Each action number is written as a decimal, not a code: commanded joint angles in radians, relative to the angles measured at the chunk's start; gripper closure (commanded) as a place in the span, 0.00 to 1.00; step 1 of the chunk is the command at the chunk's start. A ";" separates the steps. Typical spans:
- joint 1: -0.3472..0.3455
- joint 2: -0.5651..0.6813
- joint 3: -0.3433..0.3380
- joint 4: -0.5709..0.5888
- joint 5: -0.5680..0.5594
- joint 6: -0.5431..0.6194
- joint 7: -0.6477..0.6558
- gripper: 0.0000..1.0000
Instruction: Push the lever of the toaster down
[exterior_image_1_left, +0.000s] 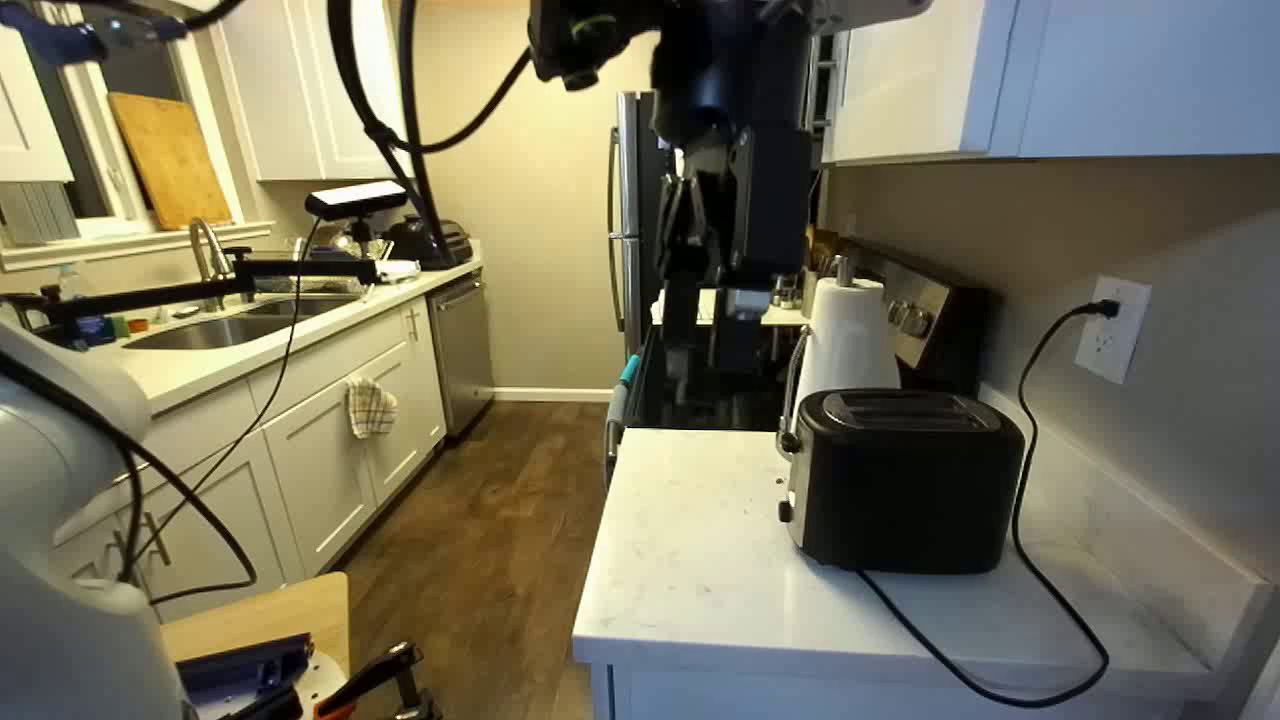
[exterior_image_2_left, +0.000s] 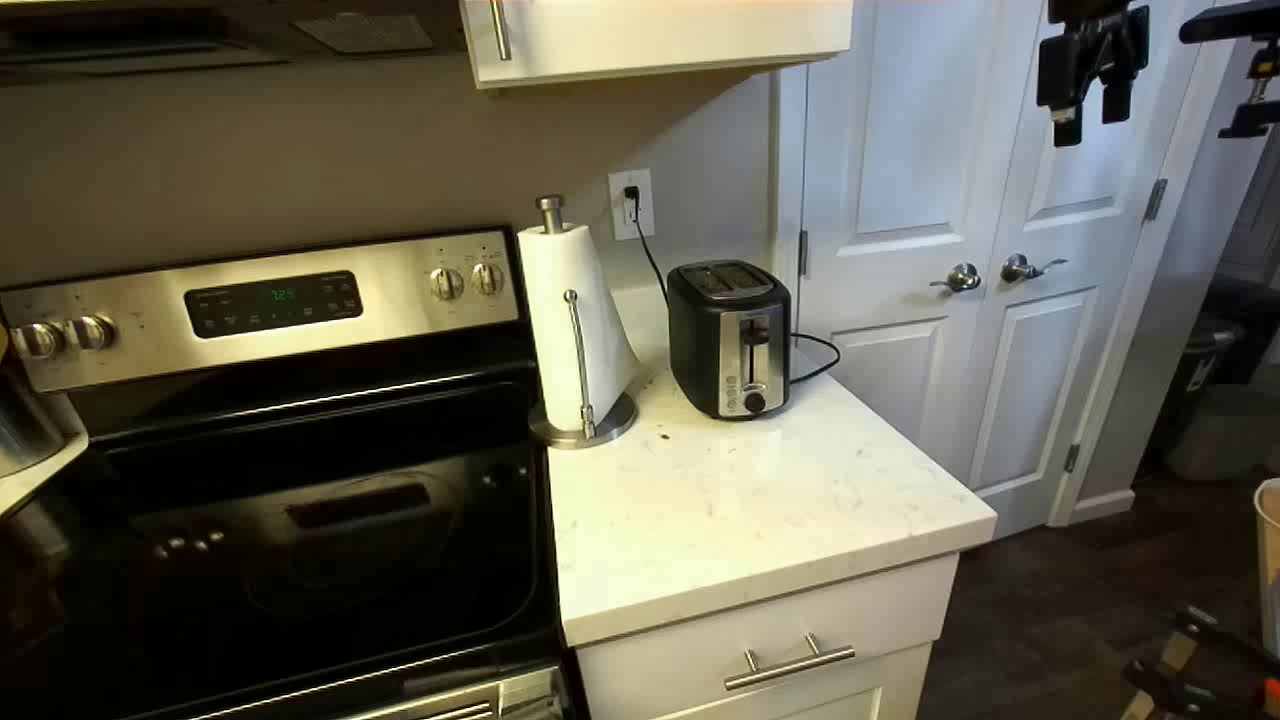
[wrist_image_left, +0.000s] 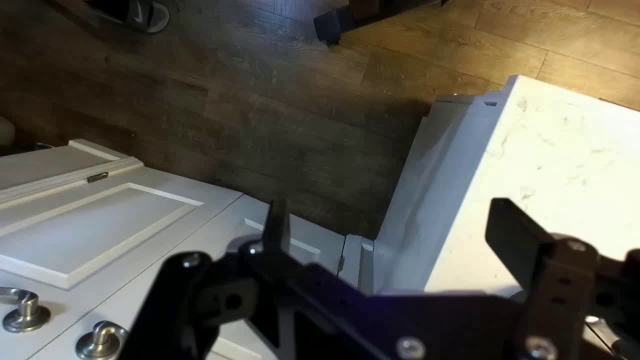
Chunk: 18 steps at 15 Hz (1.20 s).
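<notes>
Well, fingers (wrist_image_left: 517, 242) apart; if we approach askew, we may straddle lever (exterior_image_2_left: 757, 335) or knock roll (exterior_image_2_left: 552, 330) left of toaster (exterior_image_2_left: 728, 345).

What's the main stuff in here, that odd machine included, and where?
glossy box-shaped toaster: 1, black, on white countertop
small slider lever: 1, dark, toaster's silvery end
thin power cord: 1, black, toaster to wall outlet
upright paper-towel roll: 1, white, beside toaster
glass-topped stove: 1, black, beside countertop
panelled doors: 2, white, past countertop
steel-fronted refrigerator: 1, silvery, beyond stove
metal sink: 1, silvery, opposite counter
two-fingered gripper: 1, black, midair, open
rounded robot arm: 1, white, foreground
</notes>
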 joint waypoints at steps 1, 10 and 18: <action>0.009 0.001 -0.008 0.003 -0.002 -0.004 0.001 0.00; 0.052 0.009 0.027 -0.073 0.128 0.211 0.147 0.00; 0.074 -0.006 0.111 -0.306 0.137 0.824 0.332 0.00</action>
